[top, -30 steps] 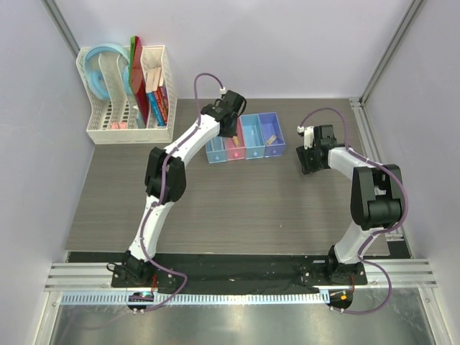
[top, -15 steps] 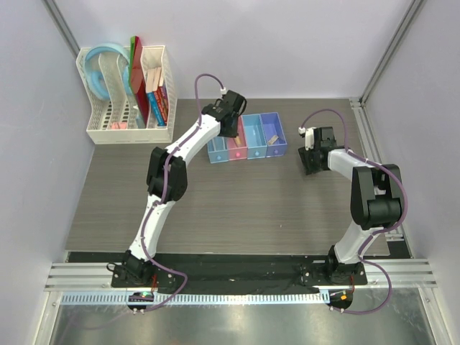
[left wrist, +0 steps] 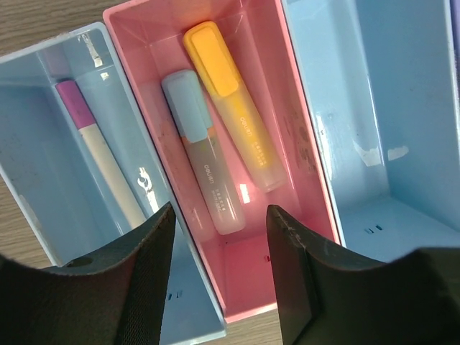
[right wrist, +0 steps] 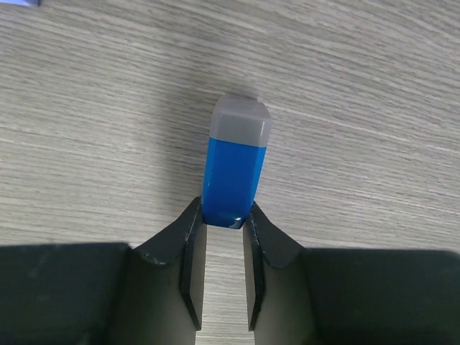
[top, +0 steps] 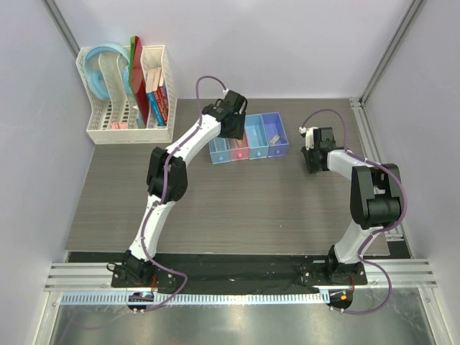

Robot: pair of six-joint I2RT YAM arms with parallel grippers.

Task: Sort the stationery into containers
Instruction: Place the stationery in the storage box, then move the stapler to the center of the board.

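Four joined bins (top: 249, 154) stand at the back of the table. My left gripper (left wrist: 221, 212) is open and empty above the pink bin (left wrist: 251, 287); it also shows in the top view (top: 231, 133). In the pink bin lie a grey stick with a light-blue tip (left wrist: 201, 169) and an orange-yellow piece (left wrist: 233, 108). A purple pen (left wrist: 100, 151) lies in the left light-blue bin (left wrist: 29, 158). A tan piece (top: 274, 139) lies in the violet-blue bin (top: 286, 144). My right gripper (right wrist: 223, 208) is shut on the near end of a dark-blue block (right wrist: 231, 172) with a grey cap, on the table right of the bins (top: 312, 159).
The second light-blue bin (left wrist: 374, 108) holds nothing that I can see. A white mesh rack (top: 129, 118) with books and folders stands at the back left. Grey walls close in the table on three sides.
My right gripper's fingers have drawn in around the dark-blue block. My left gripper and the bin row have shifted slightly to the right.
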